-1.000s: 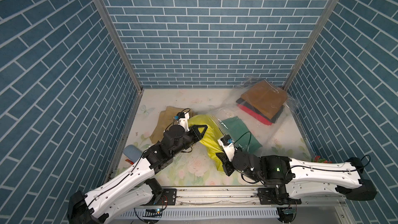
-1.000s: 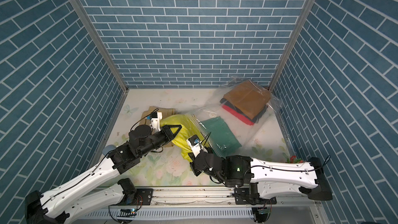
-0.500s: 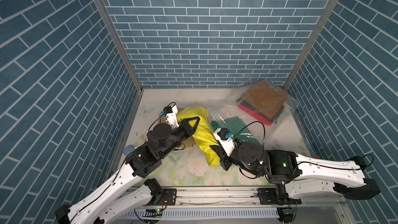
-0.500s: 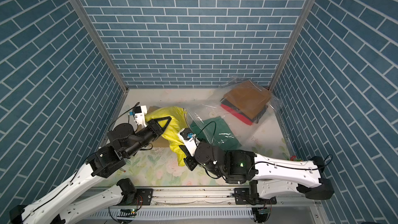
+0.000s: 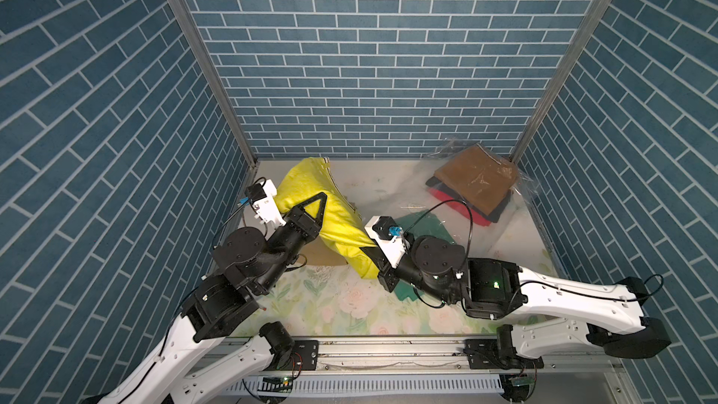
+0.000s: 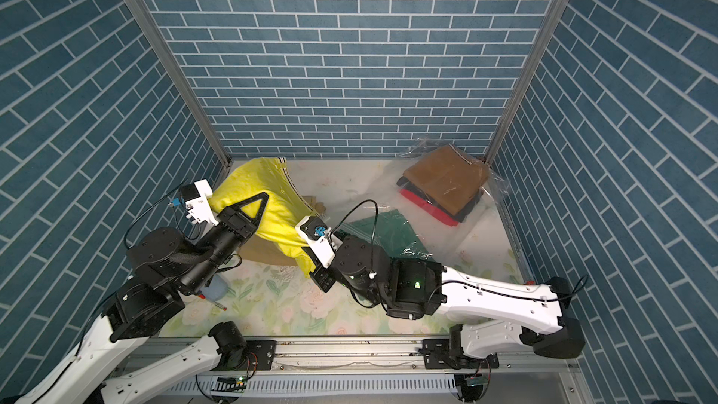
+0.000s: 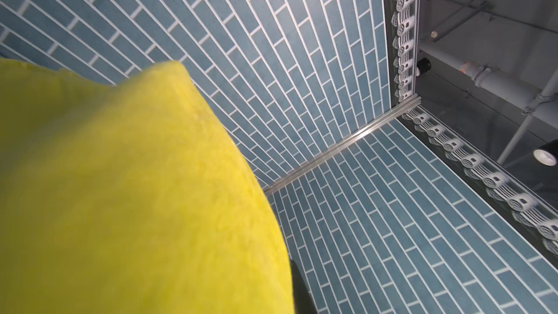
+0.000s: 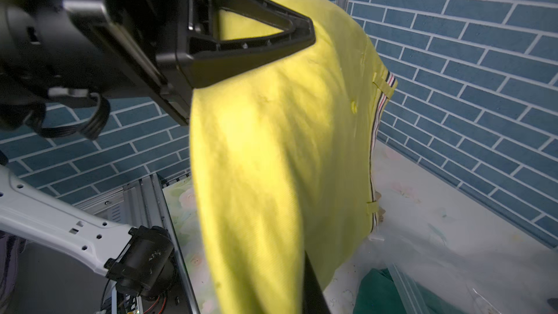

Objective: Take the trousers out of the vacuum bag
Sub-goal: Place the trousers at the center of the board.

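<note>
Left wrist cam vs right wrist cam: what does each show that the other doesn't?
Left wrist only: pipes beyond the wall top. Right wrist only: the left gripper shut on the lime-yellow trousers, their striped waistband, green trousers, the vacuum bag, the floral table. Both: those yellow trousers close up, and blue brick walls.

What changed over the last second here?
Both arms swung toward the back left corner: the left gripper and right gripper, each shut on the lime-yellow cloth trousers, hoisted them higher, away from the see-through plastic vacuum bag. No grip taken or released. The bag, the green trousers and brown-topped stack in it, and the khaki trousers on the table stayed put.
</note>
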Controlling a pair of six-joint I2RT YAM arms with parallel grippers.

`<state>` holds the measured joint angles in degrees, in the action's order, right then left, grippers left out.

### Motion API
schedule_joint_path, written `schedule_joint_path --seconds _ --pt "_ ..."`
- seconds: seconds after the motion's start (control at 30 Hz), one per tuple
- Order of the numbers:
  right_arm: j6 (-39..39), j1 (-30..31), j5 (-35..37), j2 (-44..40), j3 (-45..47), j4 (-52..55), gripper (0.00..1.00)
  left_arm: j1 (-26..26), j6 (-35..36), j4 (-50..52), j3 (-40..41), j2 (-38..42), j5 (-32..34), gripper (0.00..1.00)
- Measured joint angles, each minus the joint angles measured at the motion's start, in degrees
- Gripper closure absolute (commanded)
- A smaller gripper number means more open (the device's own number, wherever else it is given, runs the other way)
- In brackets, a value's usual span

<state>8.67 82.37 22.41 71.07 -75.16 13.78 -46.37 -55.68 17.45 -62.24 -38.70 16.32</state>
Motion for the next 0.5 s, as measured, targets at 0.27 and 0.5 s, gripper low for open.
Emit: schedule_joint_path --seconds 0.27,0.5 --pt "-2.19 -9.51 -8.35 2.32 -1.14 -0.44 1.0 0.24 4.31 3.28 -3.93 -5.57 5.86 1.0" --pt "-5.18 -14.58 -9.6 6.54 -6.78 0.72 1.0 2.56 8.15 2.45 -8.37 -11.08 7.1 1.0"
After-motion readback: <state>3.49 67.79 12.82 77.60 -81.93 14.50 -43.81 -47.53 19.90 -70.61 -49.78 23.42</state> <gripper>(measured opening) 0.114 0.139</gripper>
